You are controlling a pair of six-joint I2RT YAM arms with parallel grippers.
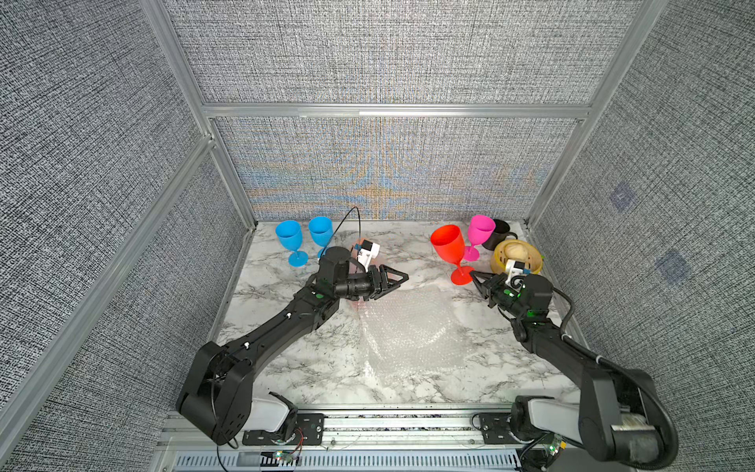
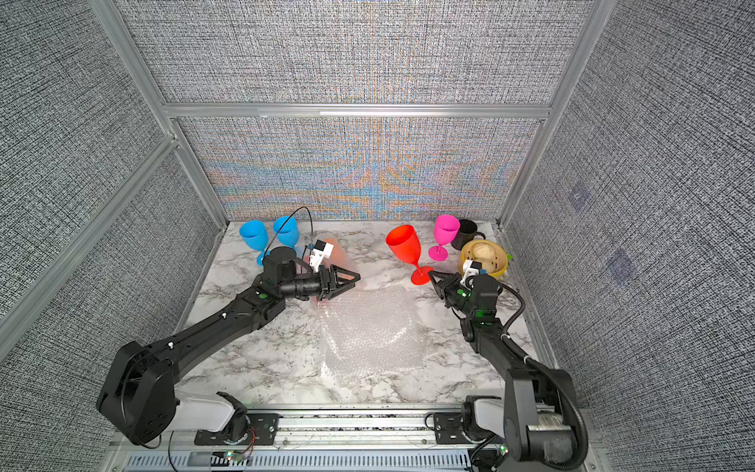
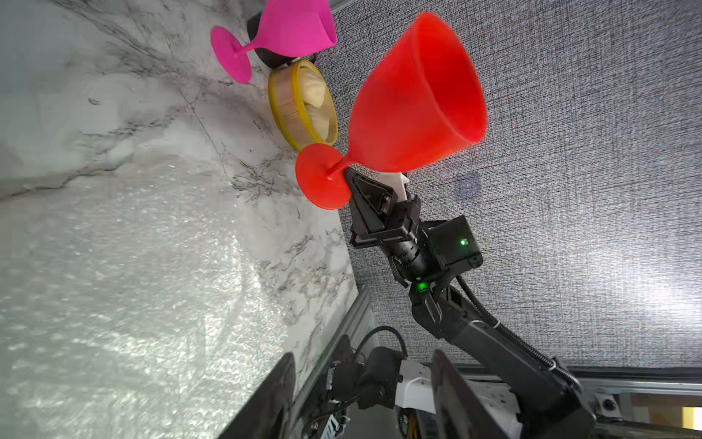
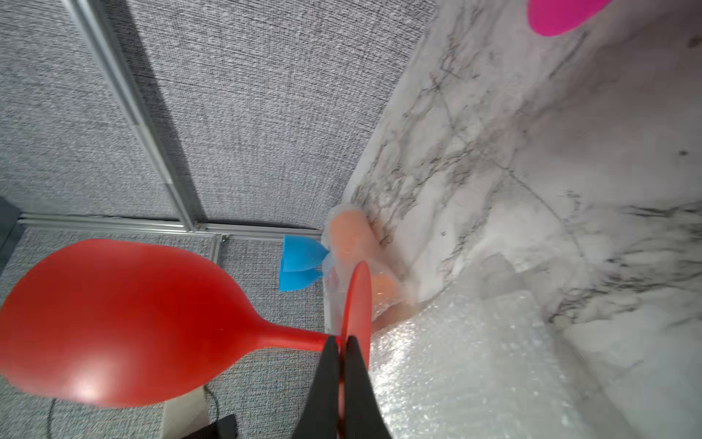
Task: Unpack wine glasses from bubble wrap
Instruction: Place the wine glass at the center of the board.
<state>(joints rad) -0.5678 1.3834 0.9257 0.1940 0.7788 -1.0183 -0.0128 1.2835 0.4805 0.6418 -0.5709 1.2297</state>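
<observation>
Mostly done, by my read: four goblets bare, one wrapped.

Nearest, a spent bubble wrap sheet lay flat mid-table: clear, crinkly, dotted with small bubbles. Over its far edge the left gripper hung released, with nothing between the jaws.

The right gripper was clenched on the red goblet at the rim of its round foot. The goblet was tilted. The foot was clear of the marbled tabletop.

Behind the left wrist, the orange goblet lay in cloudy film. That one was left to unwrap.

At the far edge stood a blue goblet, a second blue goblet and the pink goblet, all upright, bare, smooth opaque plastic. A black mug and a yellow basket sat just beside the pink goblet.
</observation>
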